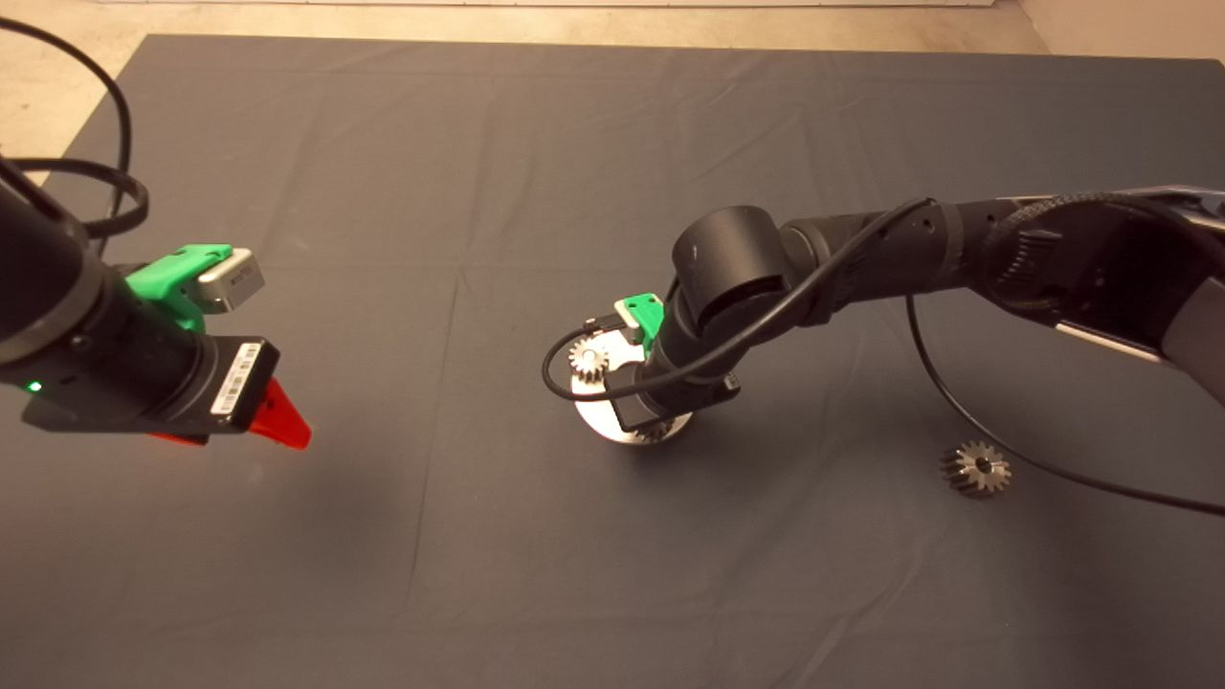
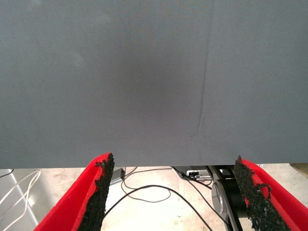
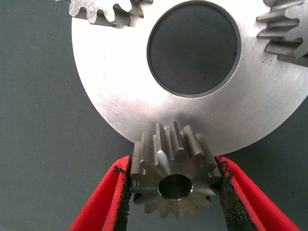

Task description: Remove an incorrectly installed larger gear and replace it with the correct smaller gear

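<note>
Right gripper (image 3: 173, 168) clamped on the smaller gear (image 3: 173, 179), at the rim of the silver plate (image 3: 120, 96). Larger gear (image 1: 975, 469) out, lying on the mat (image 1: 478, 144), well apart. Left gripper (image 2: 173, 160) open, idle over the mat. Looks like the install step. Next: seat fully, mesh teeth, release.

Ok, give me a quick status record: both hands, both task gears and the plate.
right hand: shut on the smaller gear, at the plate's rim
smaller gear: between the red fingers; seated or not, cannot tell
larger gear: off the plate, lying on the mat, on the right arm's side
plate: silver disc, two paler gears at its edge
left hand: open, empty, over bare mat
</note>
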`<state>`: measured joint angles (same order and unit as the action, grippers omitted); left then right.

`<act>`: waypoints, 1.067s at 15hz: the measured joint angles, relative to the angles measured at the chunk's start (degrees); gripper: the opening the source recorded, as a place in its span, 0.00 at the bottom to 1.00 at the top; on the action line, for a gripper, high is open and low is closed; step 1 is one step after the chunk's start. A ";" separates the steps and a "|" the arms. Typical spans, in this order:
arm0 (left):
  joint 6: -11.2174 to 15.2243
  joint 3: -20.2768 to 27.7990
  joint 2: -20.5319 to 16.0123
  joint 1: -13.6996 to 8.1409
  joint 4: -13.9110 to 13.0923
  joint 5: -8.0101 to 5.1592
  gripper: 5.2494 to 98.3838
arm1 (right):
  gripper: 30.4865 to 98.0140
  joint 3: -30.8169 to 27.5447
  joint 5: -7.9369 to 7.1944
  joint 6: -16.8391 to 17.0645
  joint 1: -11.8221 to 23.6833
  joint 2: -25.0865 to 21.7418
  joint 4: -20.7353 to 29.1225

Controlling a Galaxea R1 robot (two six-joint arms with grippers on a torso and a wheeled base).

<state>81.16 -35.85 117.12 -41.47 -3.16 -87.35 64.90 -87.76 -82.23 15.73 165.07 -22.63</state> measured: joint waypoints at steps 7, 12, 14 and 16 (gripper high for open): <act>0.00 0.00 0.00 -0.01 0.01 0.00 0.63 | 0.20 0.00 0.08 0.45 0.04 0.00 0.00; -0.05 0.00 0.00 -0.01 0.00 -0.02 0.63 | 0.28 0.01 0.13 0.74 1.24 -0.83 0.02; -0.08 -0.02 0.02 -0.01 0.02 -0.02 0.63 | 0.33 0.04 -0.05 0.74 3.20 -1.90 0.02; -0.10 -0.06 0.05 -0.01 0.02 0.00 0.63 | 0.35 0.00 -0.06 0.69 6.82 -2.39 0.13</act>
<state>81.07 -35.91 117.16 -41.48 -3.13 -87.35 64.90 -87.82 -81.53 22.55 162.68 -22.49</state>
